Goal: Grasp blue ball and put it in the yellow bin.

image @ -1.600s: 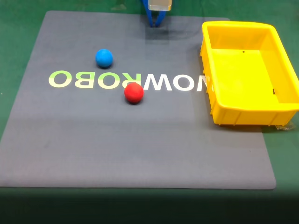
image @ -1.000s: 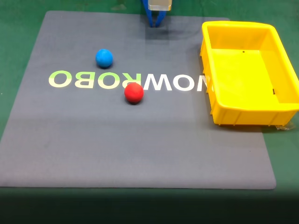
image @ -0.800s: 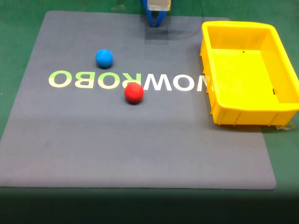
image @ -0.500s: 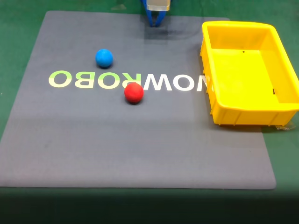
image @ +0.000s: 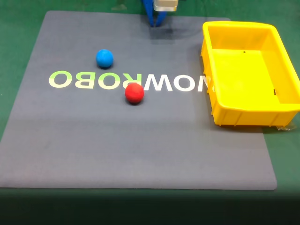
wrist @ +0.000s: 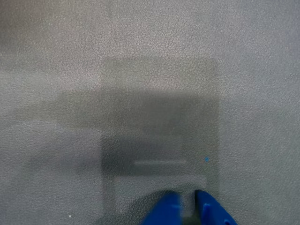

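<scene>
The blue ball [image: 104, 58] rests on the grey mat [image: 93, 140], left of centre in the fixed view. At the right edge stands the yellow bin [image: 234, 112], with nothing inside. My gripper [image: 156, 22] with blue fingers hangs at the top centre of the fixed view, above the mat's far edge, well to the right of the blue ball and left of the bin. In the wrist view the gripper [wrist: 187, 206] points at bare mat, its blue fingertips [wrist: 166, 211] nearly together with nothing between them.
A red ball [image: 134, 93] lies on the mat near the middle, just below the "NOWROBO" lettering [image: 126, 82]. Green table surface [image: 14, 56] surrounds the mat. The mat's near half is bare.
The gripper has shifted slightly to the right at the top of the fixed view. Both balls and the bin have stayed put.
</scene>
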{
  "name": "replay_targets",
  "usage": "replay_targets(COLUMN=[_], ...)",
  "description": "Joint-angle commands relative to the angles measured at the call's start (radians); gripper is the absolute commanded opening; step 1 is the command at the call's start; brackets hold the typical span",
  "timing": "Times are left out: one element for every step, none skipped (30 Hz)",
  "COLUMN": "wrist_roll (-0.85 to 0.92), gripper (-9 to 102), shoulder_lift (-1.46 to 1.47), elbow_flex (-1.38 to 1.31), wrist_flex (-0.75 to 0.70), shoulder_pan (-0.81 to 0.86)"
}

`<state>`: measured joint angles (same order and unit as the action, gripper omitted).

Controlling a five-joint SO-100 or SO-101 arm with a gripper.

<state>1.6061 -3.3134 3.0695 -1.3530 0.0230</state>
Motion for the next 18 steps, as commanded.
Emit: replay_targets(wrist_roll=[0.002, 0.009, 0.009, 0.000, -0.003, -0.005, 0.009, 0.032, 0.049, 0.066, 0.086, 0.101, 0.118, 0.130, 0.138, 0.147, 0.158, 0.161], gripper=[19, 24, 29, 35, 38, 40, 41, 41, 41, 41, 41, 40, 40, 40, 40, 40, 40, 40], shoulder_lift=[-0.012, -0.008, 0.006, 0.032, 0.074, 0.120, 0.169, 0.224, 0.282, 0.350, 0.410, 0.471, 0.535, 0.595, 0.658, 0.718, 0.776, 0.836], elbow_flex=[0.012, -0.009, -0.038, -0.074, -0.120, -0.172, -0.227, -0.278, -0.330, -0.385, -0.428, -0.466, -0.508, -0.546, -0.584, -0.621, -0.655, -0.690], wrist_flex=[0.043, 0.058, 0.087, 0.115, 0.133, 0.141, 0.141, 0.143, 0.150, 0.160, 0.172, 0.187, 0.202, 0.222, 0.244, 0.268, 0.295, 0.319], shoulder_pan=[0.032, 0.054, 0.078, 0.101, 0.124, 0.144, 0.166, 0.192, 0.218, 0.245, 0.273, 0.301, 0.328, 0.353, 0.377, 0.400, 0.419, 0.436])
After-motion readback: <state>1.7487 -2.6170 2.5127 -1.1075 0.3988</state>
